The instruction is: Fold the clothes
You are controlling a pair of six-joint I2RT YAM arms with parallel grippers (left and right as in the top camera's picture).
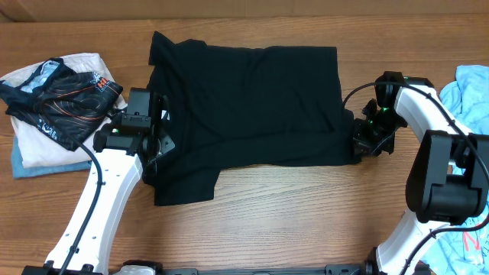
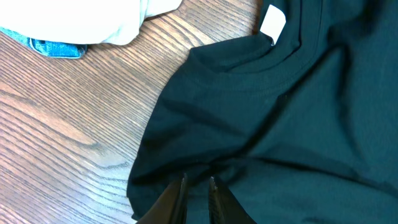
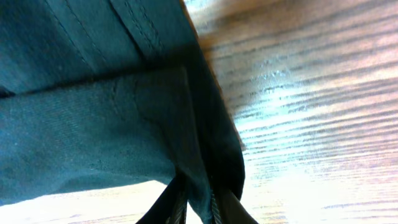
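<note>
A black T-shirt [image 1: 244, 107] lies spread on the wooden table, its lower part folded up over the body, one sleeve sticking out at the bottom left [image 1: 183, 183]. My left gripper [image 1: 157, 145] hangs partly open over the shirt's left edge near the collar; in the left wrist view the fingertips [image 2: 197, 183] are over the dark cloth [image 2: 267, 112], with the white neck label [image 2: 273, 22] above. My right gripper [image 1: 361, 145] is shut on the shirt's right edge; in the right wrist view the fingers [image 3: 198, 202] clamp a fold of the cloth [image 3: 93, 118].
A pile of folded clothes [image 1: 57, 107], patterned dark on white over blue, lies at the far left. Light blue garments [image 1: 470, 95] lie at the right edge. Bare wood table [image 1: 306, 206] shows in front of the shirt.
</note>
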